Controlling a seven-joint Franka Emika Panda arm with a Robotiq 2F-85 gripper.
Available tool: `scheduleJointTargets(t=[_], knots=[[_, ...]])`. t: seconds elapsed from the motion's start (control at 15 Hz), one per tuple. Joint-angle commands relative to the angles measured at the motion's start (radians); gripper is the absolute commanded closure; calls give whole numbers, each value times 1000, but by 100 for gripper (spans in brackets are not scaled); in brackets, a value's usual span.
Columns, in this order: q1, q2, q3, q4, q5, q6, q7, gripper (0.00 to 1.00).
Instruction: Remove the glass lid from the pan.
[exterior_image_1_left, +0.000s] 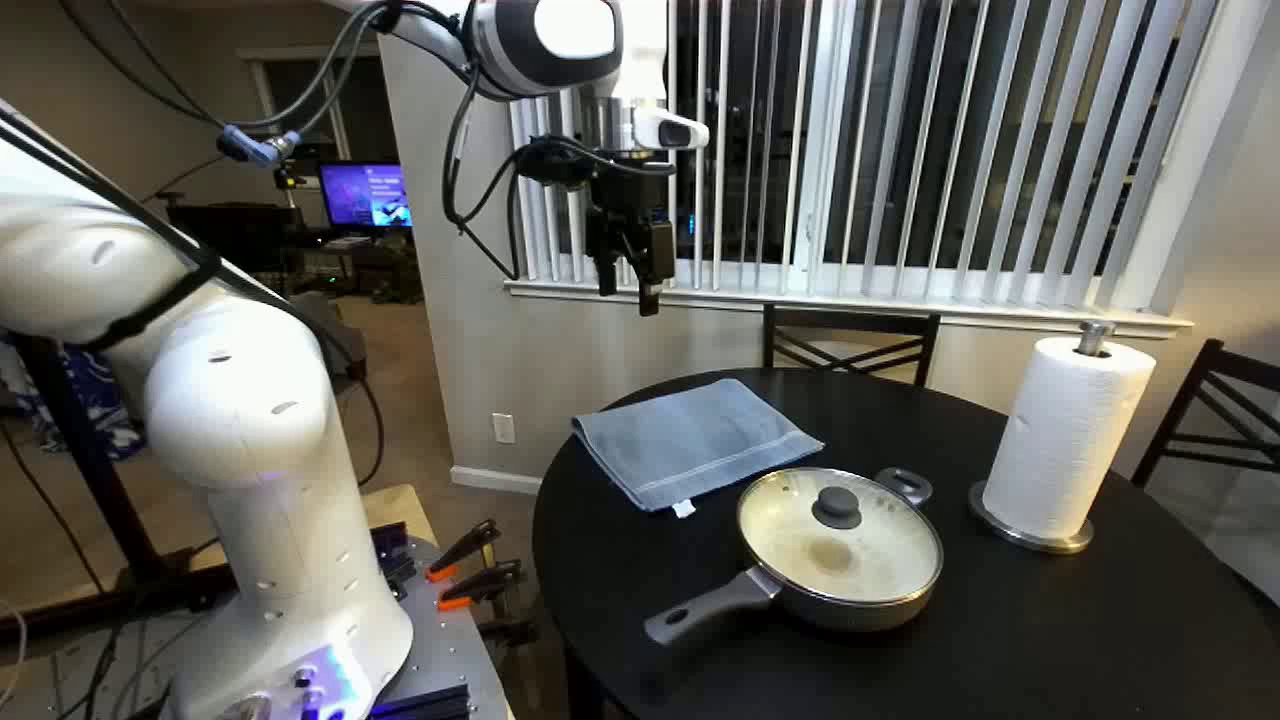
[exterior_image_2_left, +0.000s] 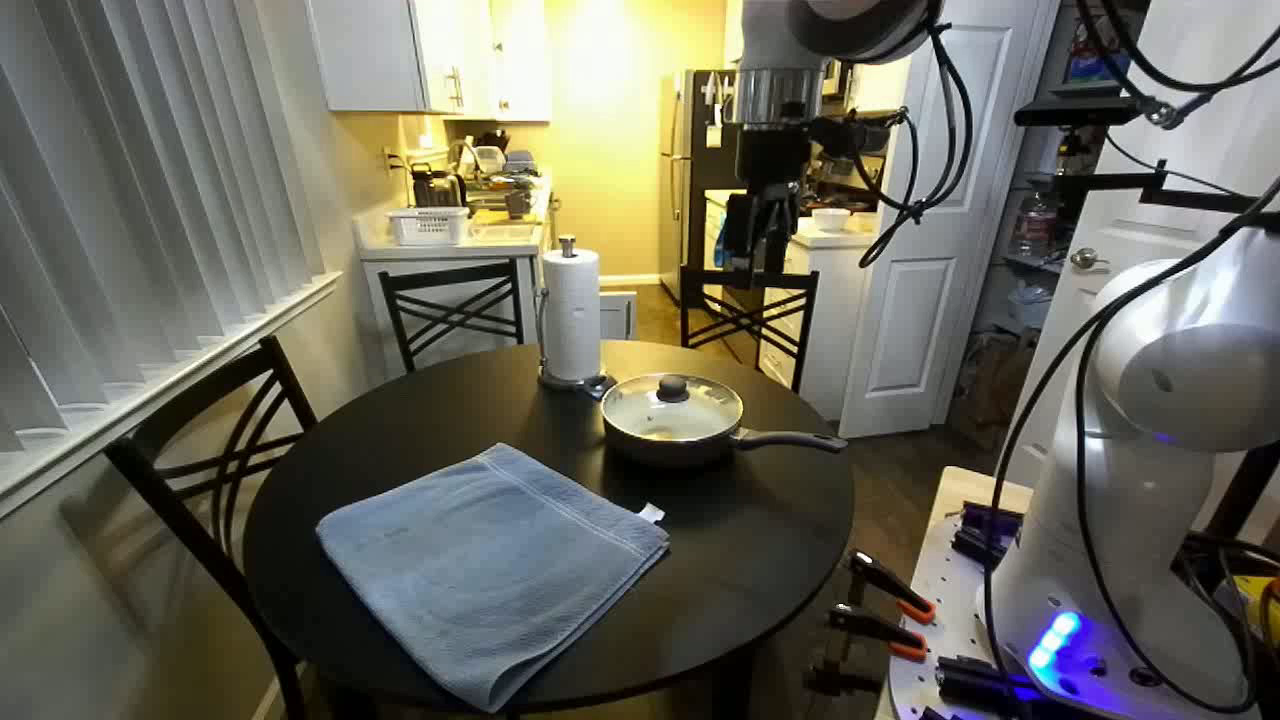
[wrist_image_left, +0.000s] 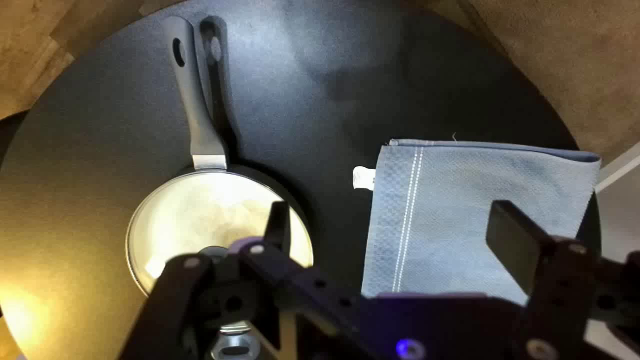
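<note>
The glass lid (exterior_image_1_left: 870, 550) sits flat on the pan (exterior_image_1_left: 850, 614), its dark knob at the centre. The lid (exterior_image_2_left: 665, 412) and pan (exterior_image_2_left: 675, 450) also show in an exterior view. The pan's pale inside shows through the glass. In the wrist view the lid (wrist_image_left: 210, 215) lies at the left, its knob partly hidden behind a finger, and the pan handle (wrist_image_left: 192, 95) points up the picture. My gripper (exterior_image_1_left: 629, 297) is open and empty, high above the table and off to the side of the lid. Its fingers (wrist_image_left: 390, 207) are wide apart in the wrist view.
A folded blue-grey cloth (exterior_image_1_left: 695, 440) lies on the round black table (exterior_image_1_left: 1000, 640) beside the pan. A paper towel roll (exterior_image_1_left: 1065, 440) stands upright on the pan's other side. Dark chairs (exterior_image_2_left: 450, 310) surround the table. A window with blinds (exterior_image_1_left: 900, 150) is behind it.
</note>
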Motion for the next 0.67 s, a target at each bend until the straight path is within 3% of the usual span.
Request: scheduleJointTargets(t=[0.0, 0.47, 0.6], knots=[[-5, 0, 4, 2, 3, -2, -3, 0], [-5, 0, 4, 2, 3, -2, -3, 0], [-6, 25, 42, 45, -49, 42, 12, 0]])
